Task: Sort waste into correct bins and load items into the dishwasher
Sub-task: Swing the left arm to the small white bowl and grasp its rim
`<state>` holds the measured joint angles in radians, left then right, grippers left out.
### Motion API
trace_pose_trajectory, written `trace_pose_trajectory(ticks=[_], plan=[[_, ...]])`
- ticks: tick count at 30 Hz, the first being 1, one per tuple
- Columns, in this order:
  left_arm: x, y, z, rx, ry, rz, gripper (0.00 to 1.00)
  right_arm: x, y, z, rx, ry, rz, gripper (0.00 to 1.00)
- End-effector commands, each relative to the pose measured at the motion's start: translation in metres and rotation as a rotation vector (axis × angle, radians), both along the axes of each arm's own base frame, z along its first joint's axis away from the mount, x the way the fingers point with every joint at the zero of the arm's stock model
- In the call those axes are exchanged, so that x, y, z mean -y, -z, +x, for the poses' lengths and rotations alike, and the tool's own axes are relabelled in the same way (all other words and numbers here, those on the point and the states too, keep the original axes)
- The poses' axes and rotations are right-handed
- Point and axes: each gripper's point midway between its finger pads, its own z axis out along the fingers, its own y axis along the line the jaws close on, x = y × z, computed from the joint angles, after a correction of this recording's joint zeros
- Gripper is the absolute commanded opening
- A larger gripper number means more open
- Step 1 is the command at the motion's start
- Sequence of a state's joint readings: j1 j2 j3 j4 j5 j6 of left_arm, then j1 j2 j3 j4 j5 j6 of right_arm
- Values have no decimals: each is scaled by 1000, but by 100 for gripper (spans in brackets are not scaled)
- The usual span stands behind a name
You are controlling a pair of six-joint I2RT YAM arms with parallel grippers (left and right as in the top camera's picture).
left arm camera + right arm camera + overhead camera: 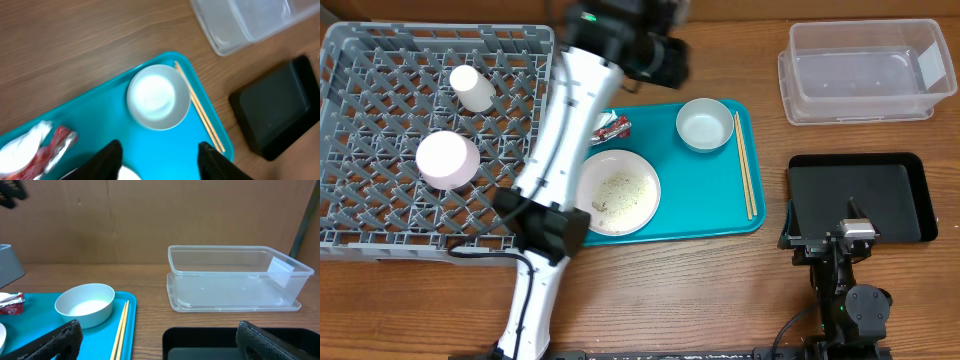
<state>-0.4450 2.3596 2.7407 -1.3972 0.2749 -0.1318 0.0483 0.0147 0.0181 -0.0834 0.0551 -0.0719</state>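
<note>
A teal tray [705,215] holds a white plate [618,192] with crumbs, a pale bowl [705,125], wooden chopsticks [745,165] and a red-and-white wrapper [612,127]. My left gripper [665,60] hovers open and empty above the tray's far edge. In the left wrist view its fingers [162,165] frame bare tray [100,120] just short of the bowl [157,97], with the wrapper [37,147] at left. My right gripper [160,345] is open and empty, low over the black bin [210,342], facing the clear plastic bin.
A grey dish rack [380,230] at the left holds a white cup [472,87] and a pink bowl [447,158]. A clear plastic bin [865,70] stands at the back right and a black bin [860,195] in front of it. My left arm crosses the rack's right edge.
</note>
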Motion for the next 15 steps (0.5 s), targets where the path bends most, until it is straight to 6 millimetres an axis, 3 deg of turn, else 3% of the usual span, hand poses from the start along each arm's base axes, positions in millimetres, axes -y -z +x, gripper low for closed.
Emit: trace_pose_trajectory(ticks=[1, 8, 15], plan=[[22, 23, 1, 113, 93, 183, 60, -3, 1, 0, 5, -12, -3, 100], [68, 90, -14, 74, 236, 276, 65, -3, 1, 0, 5, -12, -3, 100], [76, 156, -19, -2, 288, 373, 62, -3, 1, 0, 5, -12, -3, 100]])
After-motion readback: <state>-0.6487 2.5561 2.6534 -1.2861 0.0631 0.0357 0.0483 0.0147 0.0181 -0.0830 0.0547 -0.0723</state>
